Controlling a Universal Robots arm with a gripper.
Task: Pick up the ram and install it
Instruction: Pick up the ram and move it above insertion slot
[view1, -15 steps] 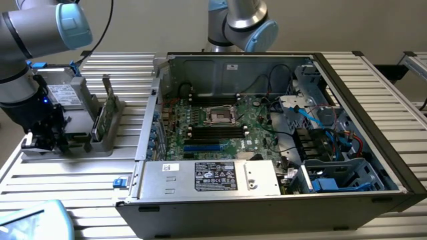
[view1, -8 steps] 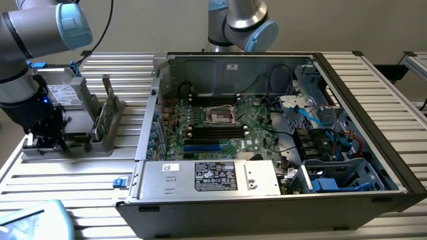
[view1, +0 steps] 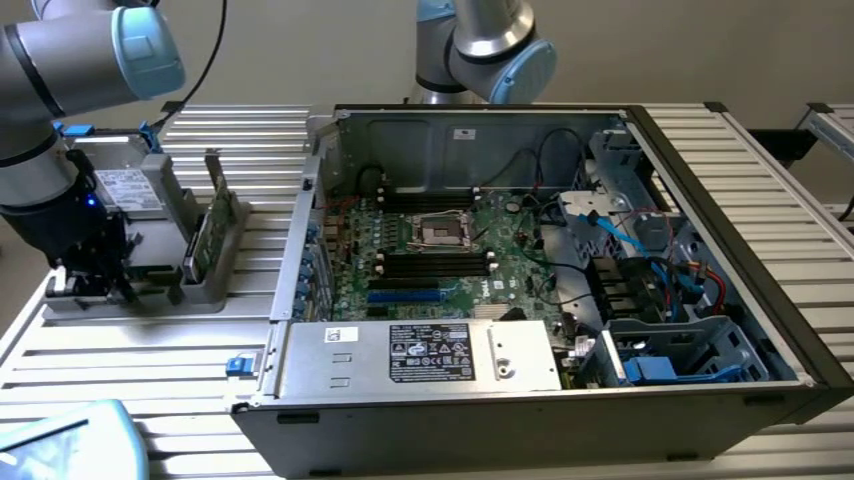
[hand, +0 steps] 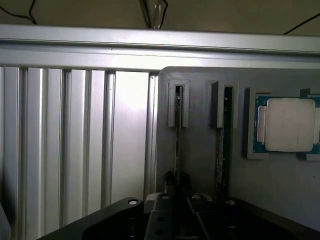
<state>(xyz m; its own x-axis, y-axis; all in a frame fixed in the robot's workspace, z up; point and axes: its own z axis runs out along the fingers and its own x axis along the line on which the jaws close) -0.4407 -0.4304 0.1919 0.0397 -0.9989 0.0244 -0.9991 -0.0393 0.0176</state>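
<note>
Now the pincer (hand: 177, 189) is clamped on the ram (hand: 178, 145) standing on edge in the gray holder (hand: 200, 150) at the exterior view's left, and a skewed grip could jam it there

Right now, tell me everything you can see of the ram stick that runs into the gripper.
The ram shows edge-on: a long, thin, dark strip, its faces hidden. It stands on edge in the grey holder, its far end seated in a forked grey post. Its near end passes between the tips of the gripper, which look closed on it. A second stick stands parallel beside it, apart.
</note>
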